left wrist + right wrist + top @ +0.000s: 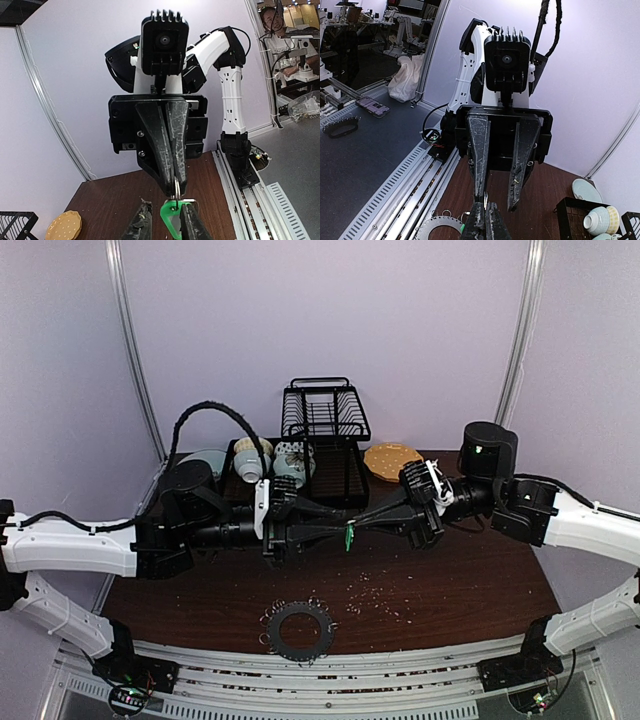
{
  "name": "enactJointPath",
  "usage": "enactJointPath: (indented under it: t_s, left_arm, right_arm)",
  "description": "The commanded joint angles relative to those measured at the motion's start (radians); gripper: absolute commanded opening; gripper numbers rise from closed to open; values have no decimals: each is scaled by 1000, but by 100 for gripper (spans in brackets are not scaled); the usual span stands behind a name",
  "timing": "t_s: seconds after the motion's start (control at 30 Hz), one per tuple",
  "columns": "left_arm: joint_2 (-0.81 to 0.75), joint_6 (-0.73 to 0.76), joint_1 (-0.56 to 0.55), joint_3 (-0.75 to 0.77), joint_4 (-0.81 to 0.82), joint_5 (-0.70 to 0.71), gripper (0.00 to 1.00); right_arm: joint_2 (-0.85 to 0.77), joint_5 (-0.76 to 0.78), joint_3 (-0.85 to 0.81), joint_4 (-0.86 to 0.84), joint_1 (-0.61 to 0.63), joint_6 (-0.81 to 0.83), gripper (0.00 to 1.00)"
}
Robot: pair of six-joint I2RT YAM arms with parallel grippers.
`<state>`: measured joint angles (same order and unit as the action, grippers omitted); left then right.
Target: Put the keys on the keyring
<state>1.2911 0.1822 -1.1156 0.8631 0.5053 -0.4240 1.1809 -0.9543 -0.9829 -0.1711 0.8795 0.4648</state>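
Note:
The key (348,538), with a bright green head, hangs in mid-air between my two grippers, above the table. My right gripper (362,522) is shut on the small silvery wire loop (176,187) that passes through the key's green head (172,216). My left gripper (335,527) faces it with its fingers apart on either side of the key; the right finger (192,225) overlaps the green head. In the right wrist view my right gripper (486,202) pinches the thin loop and my left gripper (497,200) stands open. The keyring (298,630), a dark disc fringed with wire loops, lies flat near the front edge and shows in the right wrist view (437,227).
A black dish rack (325,430) stands at the back. Bowls sit in its left part and a pale plate (205,460) to its left. A round tan cracker (392,460) lies to its right. Pale crumbs (375,595) are scattered on the dark wooden table (480,590).

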Motion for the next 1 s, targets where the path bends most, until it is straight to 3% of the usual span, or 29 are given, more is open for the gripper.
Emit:
enactJointPath:
  t_s: [0.0,0.2,0.3,0.57,0.63,0.77,0.97]
  left_arm:
    - [17,-15,-10,-2,62,-10,23]
    - [33,-8,-16,15,46,2,13]
    - [33,-12,-16,13,59,12,0]
    - [15,-54,-20,-25,143,28,0]
    - [10,-43,-21,-25,131,23,20]
    - [-10,-46,-22,-44,160,33,22]
    - [6,-37,-22,-33,136,34,0]
  right_arm:
    - [-18,5,6,-22,5,-6,0]
    - [-20,9,7,-24,4,-4,0]
    - [-17,6,8,-22,5,-2,0]
    - [-22,18,10,-2,5,12,0]
    - [-21,23,10,1,5,12,0]
    - [-24,26,13,5,5,17,0]
    - [-21,24,9,-1,4,16,0]
